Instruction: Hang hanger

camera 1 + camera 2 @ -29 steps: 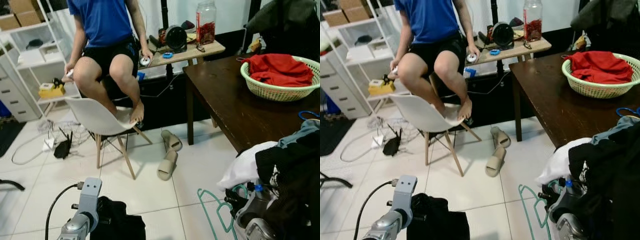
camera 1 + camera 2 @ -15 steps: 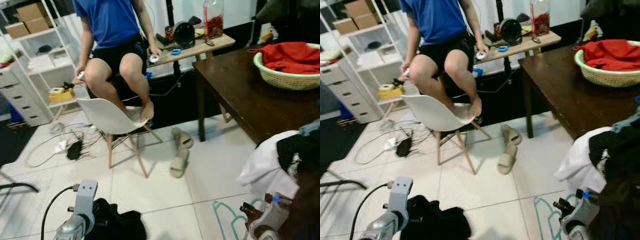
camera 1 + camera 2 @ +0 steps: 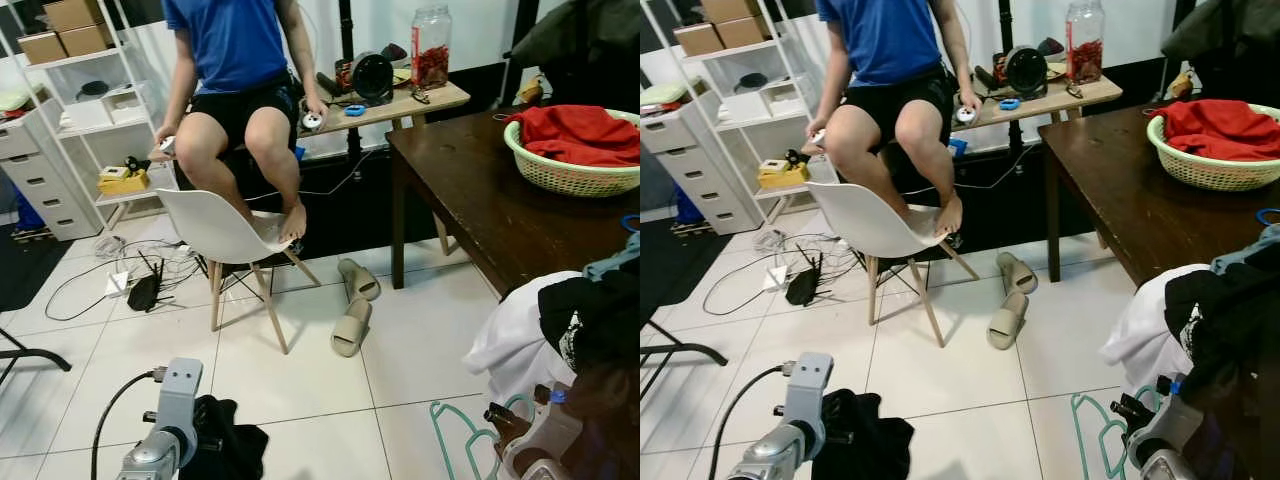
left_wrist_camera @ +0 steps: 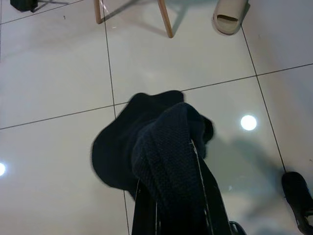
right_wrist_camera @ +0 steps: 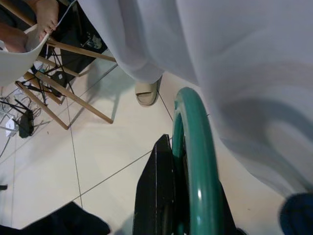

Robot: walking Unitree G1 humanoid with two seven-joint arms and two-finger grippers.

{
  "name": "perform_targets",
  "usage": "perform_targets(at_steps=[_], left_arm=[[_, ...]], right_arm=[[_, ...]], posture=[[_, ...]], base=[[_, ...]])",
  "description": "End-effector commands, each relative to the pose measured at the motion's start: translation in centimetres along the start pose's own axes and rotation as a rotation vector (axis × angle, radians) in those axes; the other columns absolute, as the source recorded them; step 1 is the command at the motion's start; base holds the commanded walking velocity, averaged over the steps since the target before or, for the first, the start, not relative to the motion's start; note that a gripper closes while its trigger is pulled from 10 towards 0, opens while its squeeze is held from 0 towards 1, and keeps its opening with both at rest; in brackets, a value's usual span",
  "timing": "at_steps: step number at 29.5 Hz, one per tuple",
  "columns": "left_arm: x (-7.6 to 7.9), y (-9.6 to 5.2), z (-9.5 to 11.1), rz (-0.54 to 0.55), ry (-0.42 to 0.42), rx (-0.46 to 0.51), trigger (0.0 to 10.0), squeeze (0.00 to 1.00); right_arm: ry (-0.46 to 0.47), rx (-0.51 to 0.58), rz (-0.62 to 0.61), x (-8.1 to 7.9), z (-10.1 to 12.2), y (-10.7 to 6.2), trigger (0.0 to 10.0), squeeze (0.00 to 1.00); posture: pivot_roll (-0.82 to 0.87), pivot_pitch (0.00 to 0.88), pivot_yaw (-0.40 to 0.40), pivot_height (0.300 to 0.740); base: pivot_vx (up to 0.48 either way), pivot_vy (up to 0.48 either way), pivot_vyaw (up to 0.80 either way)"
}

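Fingers (image 5: 156, 196) along green hanger (image 5: 195, 161) (lengthwise)

The left arm (image 3: 165, 440) reaches forward low over the white tiled floor (image 3: 300, 370); a black garment (image 3: 225, 450) hangs bunched just beside its wrist. At the opposite side the right gripper (image 3: 500, 432) sits low, touching a green hanger (image 3: 455, 440). White and black clothes (image 3: 545, 330) are heaped directly above that gripper. Ahead of the left arm stands a white chair (image 3: 215, 235) bearing a person's foot (image 3: 292, 222); the person wears a blue shirt. Two slippers (image 3: 352, 305) lie between the arms, further ahead. A dark table (image 3: 470, 200), beyond the right gripper, carries a basket (image 3: 570, 175) of red cloth.
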State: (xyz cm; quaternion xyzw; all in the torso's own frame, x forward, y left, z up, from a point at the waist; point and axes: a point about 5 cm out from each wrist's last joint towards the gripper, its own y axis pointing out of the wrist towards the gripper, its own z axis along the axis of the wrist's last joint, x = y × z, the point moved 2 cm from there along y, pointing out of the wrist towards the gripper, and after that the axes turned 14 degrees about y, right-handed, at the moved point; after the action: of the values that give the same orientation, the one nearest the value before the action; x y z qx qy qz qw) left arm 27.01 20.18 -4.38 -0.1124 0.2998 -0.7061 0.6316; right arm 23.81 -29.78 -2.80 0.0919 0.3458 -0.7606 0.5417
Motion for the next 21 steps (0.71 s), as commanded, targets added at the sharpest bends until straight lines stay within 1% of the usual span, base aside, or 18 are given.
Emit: perform_targets(at_steps=[1,2,9,15,16,18,19,20,21], left_arm=[[-0.77,-0.06,-0.06,0.006,-0.009,-0.006,10.0,0.0],[-0.78,-0.05,-0.09,-0.005,-0.009,-0.011,10.0,0.0],[-0.86,-0.02,-0.06,-0.022,-0.002,-0.018,10.0,0.0],[-0.9,-0.02,-0.1,-0.014,-0.017,-0.019,10.0,0.0],[-0.95,-0.03,-0.06,-0.009,-0.032,-0.014,10.0,0.0],[-0.95,-0.03,-0.06,-0.009,-0.032,-0.014,10.0,0.0],[-1.09,-0.04,0.04,0.007,-0.069,-0.002,10.0,0.0],[-1.09,-0.04,0.04,0.007,-0.069,-0.002,10.0,0.0],[-1.24,-0.06,0.17,0.028,-0.126,0.018,10.0,0.0]], right_arm=[[0.017,-0.004,-0.004,-0.16,-0.4,0.03,10.0,0.0],[0.017,0.001,-0.001,-0.27,-0.37,0.07,10.0,0.0],[0.017,0.009,0.004,-0.51,-0.38,0.16,10.0,0.0],[0.014,0.007,0.008,-0.61,-0.44,0.19,10.0,0.0],[0.013,0.002,0.007,-0.59,-0.52,0.18,10.0,0.0],[0.013,0.002,0.007,-0.59,-0.52,0.18,10.0,0.0],[0.013,-0.005,0.003,-0.5,-0.57,0.16,10.0,0.0],[0.013,-0.005,0.003,-0.5,-0.57,0.16,10.0,0.0],[0.011,-0.014,0.002,-0.39,-0.5,0.16,10.0,0.0]], posture=[[-0.1,0.0,0.233,0.74],[-0.1,0.0,0.252,0.74],[-0.12,0.0,0.28,0.74],[-0.13,0.0,0.26,0.74],[-0.13,0.0,0.206,0.74],[-0.13,0.0,0.206,0.74],[-0.12,0.0,0.136,0.74],[-0.12,0.0,0.136,0.74],[-0.09,0.0,0.056,0.74]], base=[[0.0,0.0,0.0],[0.0,0.0,0.0],[0.0,0.0,0.0],[0.0,0.0,0.0],[0.0,0.0,0.0],[0.0,0.0,0.0],[0.0,0.0,0.0],[0.0,0.0,0.0],[0.0,0.0,0.0]])
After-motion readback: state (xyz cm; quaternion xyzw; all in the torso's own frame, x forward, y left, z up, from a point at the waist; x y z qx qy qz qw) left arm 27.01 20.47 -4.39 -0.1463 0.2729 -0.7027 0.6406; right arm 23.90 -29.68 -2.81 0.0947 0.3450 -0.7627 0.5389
